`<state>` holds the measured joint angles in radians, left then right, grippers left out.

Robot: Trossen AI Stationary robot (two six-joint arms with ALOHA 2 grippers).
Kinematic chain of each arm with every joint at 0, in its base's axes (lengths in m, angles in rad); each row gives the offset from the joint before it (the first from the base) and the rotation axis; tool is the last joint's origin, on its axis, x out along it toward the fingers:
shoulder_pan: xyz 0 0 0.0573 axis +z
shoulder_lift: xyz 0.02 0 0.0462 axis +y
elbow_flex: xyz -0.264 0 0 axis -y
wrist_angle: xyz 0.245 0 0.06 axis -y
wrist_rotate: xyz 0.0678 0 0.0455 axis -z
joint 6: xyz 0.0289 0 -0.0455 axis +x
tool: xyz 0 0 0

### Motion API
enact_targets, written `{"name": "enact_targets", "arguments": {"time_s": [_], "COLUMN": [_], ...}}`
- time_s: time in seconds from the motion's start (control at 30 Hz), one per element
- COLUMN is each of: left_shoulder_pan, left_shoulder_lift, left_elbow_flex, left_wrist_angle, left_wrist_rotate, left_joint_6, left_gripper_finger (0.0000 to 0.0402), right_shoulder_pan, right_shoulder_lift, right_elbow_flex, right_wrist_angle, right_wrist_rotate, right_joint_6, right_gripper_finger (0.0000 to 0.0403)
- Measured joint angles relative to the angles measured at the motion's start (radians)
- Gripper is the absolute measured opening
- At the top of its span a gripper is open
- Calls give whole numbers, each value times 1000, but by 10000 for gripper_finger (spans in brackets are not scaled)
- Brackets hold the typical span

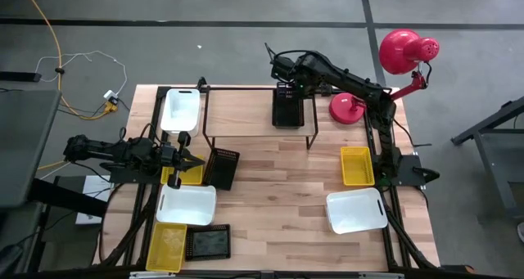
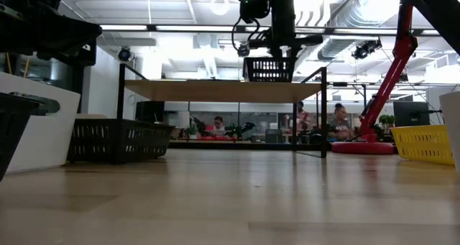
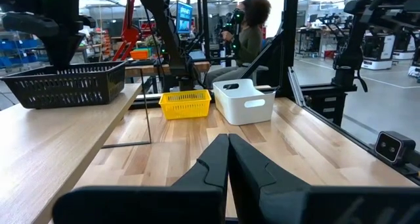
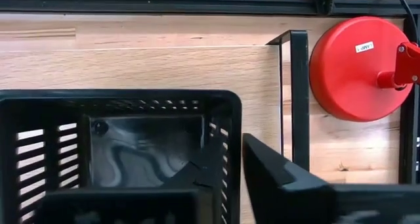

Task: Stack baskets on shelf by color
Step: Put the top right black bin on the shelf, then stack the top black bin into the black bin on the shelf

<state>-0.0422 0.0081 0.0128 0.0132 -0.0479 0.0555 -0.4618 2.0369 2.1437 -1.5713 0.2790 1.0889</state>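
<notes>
A black basket (image 1: 287, 105) is seen standing on the shelf (image 1: 246, 107), toward its right end; the right gripper (image 1: 286, 76) is above it, and in the right wrist view its fingers straddle the basket's wall (image 4: 223, 152), one inside and one outside, so it is judged to be clamped on that wall, though whether the grip has been eased cannot be told. In the low view the basket (image 2: 271, 69) appears to rest on the plank with the gripper directly over it.

The left gripper (image 3: 228, 159) is held over the table's left side with its fingers pressed together and nothing between them; it is idle near a white basket (image 1: 187, 205) and a yellow one (image 1: 187, 173).

Several risks are judged from here; if the right arm is raised before the fingers are fully parted, the basket could be dragged or tipped off the plank; it sits close to the shelf's right frame (image 4: 298, 86), so a sideways pull might push it over that edge or snag it on the tubing. The red lamp base (image 4: 357, 69) lies just beside the shelf, and a wide retreat could strike it. Other baskets lie scattered on the table, among them a second black one (image 1: 223, 168) by the shelf, so much sorting is judged to remain.
</notes>
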Motion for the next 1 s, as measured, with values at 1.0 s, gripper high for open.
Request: {"name": "enact_targets", "arguments": {"time_s": [1.0], "left_shoulder_pan": [0], "left_shoulder_lift": [0], "left_elbow_flex": [0], "left_wrist_angle": [0], "left_wrist_rotate": [0], "left_joint_6": [0], "left_gripper_finger": [0], "right_shoulder_pan": [321], "right_shoulder_lift": [-589], "right_elbow_flex": [-407], "right_wrist_angle": [8], "right_wrist_rotate": [85], "right_joint_6": [-243], "right_gripper_finger": [195]}}
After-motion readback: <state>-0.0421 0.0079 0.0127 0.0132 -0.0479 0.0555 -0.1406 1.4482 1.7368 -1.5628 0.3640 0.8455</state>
